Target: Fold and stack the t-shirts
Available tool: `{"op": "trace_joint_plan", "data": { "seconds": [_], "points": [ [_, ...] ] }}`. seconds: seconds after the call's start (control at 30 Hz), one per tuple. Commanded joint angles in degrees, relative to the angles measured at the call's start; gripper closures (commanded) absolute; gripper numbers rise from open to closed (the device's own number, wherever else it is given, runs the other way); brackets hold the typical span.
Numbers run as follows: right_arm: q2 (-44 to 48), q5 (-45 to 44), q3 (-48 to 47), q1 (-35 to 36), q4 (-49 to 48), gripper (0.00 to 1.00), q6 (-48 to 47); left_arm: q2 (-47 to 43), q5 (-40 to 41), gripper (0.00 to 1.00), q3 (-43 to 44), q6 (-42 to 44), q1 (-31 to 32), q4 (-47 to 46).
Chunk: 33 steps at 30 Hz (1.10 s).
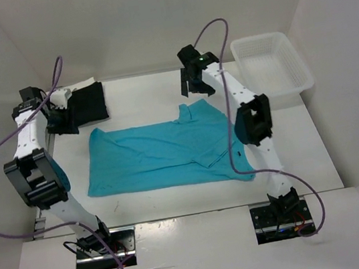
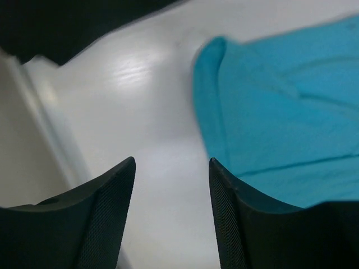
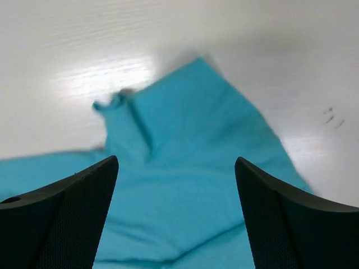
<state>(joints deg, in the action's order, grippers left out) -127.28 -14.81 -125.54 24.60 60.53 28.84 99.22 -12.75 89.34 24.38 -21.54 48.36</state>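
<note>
Left gripper [image 1: 60,118], black and two-fingered, hangs at the far left of the white table [image 1: 149,203] with its jaws moderately apart and nothing between them. Its wrist view shows bare tabletop in the gap. Just right of that gap runs the rounded left edge of the bright turquoise cloth t-shirt [image 1: 159,154], and the right-hand finger [image 2: 235,224] overlaps that edge in the picture.

Right gripper [image 1: 193,83] hangs over the shirt's far right part, jaws wide and empty. A pointed corner of cloth and a small bunched fold show between its fingers [image 3: 67,218].

The turquoise shirt lies spread across the middle of the table, wrinkled, with one flap turned over near the right arm. A folded black cloth t-shirt [image 1: 90,102] sits at the far left corner, just beside the left gripper. A pale strip [image 1: 83,83] at its far edge may be the cream-white shirt, though the view is too coarse to be sure.

A white plastic lattice basket [image 1: 302,75] stands in the far right corner, apart from the shirt. White walls [image 1: 149,24] close the left, far and right sides. Bare table runs along the near edge and to the shirt's right.
</note>
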Motion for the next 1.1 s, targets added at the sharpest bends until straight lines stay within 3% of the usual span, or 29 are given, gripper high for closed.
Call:
{"op": "trace_joint_plan", "data": {
  "seconds": [0.0, 0.03, 0.2, 0.3, 0.57, 0.6, 0.83, 0.9, 1.0, 1.07],
  "points": [
    [-14.70, -5.14, -23.91, -0.08, 2.19, 0.11, -6.33, 9.31, -12.36, 0.37, 2.32, -8.63, 1.32, -3.97],
    [-23.80, -6.27, -32.67, -0.08, 9.01, 0.11, -6.34, 12.20, -13.34, 0.36, 4.24, -9.26, 1.33, -4.50],
    [-28.89, -4.78, -39.59, -4.99, 6.62, 0.08, -4.58, 15.39, -13.10, 0.28, 6.20, -10.32, 5.27, -8.71],
    [-30.38, -2.62, -39.61, -5.62, 4.95, 0.08, -4.58, 16.01, -11.94, 0.22, 7.42, -9.70, 7.30, -10.04],
    [-32.50, 1.70, -34.35, -4.39, 5.65, 0.08, -5.20, 18.99, -5.71, 0.19, 7.35, -10.32, 8.62, -12.15],
    [-31.98, 2.58, -34.34, -4.39, 5.65, 0.08, -5.20, 18.99, -5.70, 0.15, 7.34, -10.32, 8.62, -12.15],
    [-31.36, 3.12, -32.23, -3.07, 6.70, 0.13, -5.81, 20.66, -8.87, 0.15, 5.24, -9.70, 10.63, -10.92],
    [-31.36, 3.12, -31.70, -3.07, 6.70, 0.13, -5.81, 21.19, -5.54, 0.15, 3.74, -9.70, 11.34, -12.66],
    [-31.89, 3.73, -31.70, -3.07, 6.70, 0.19, -5.81, 22.41, -1.06, 0.15, 3.03, -10.75, 11.87, -16.18],
    [-31.89, 4.34, -31.70, -3.07, 6.70, 0.29, -5.81, 23.90, 0.53, 0.17, 3.73, -10.76, 11.87, -16.81]
  ]
}}
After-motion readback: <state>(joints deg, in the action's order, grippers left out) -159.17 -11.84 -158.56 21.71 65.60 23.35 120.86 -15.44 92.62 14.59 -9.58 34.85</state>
